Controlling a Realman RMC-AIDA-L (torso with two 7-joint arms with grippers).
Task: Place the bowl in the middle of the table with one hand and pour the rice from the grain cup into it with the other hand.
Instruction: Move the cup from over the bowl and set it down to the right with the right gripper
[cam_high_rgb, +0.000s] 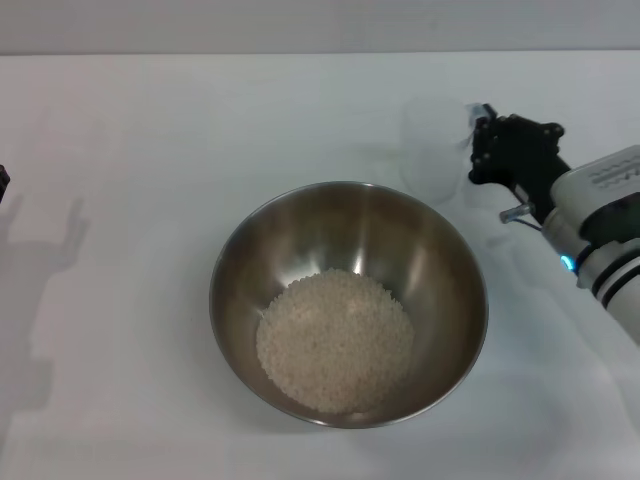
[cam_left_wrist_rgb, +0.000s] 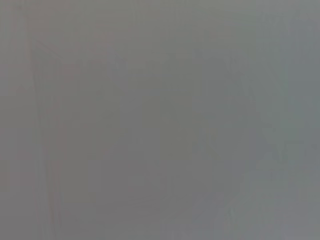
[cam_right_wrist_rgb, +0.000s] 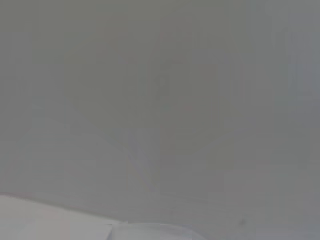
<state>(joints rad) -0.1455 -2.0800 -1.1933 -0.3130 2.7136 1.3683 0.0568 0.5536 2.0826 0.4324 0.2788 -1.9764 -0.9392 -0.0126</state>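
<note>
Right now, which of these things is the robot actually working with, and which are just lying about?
Part of the job:
bowl, mid-table
rice, heaped in the bowl
grain cup, upright behind the bowl, looks empty
right gripper, holding the cup
table

Just lying about:
nothing that shows here

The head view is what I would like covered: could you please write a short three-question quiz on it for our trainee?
1. True or false: the rice lies inside the bowl.
2. Which gripper is holding the grain cup: A left, B right?
3. Fill in: the grain cup is held behind the ____.

Key: 1 true; 2 B, the right gripper; 3 bowl.
</note>
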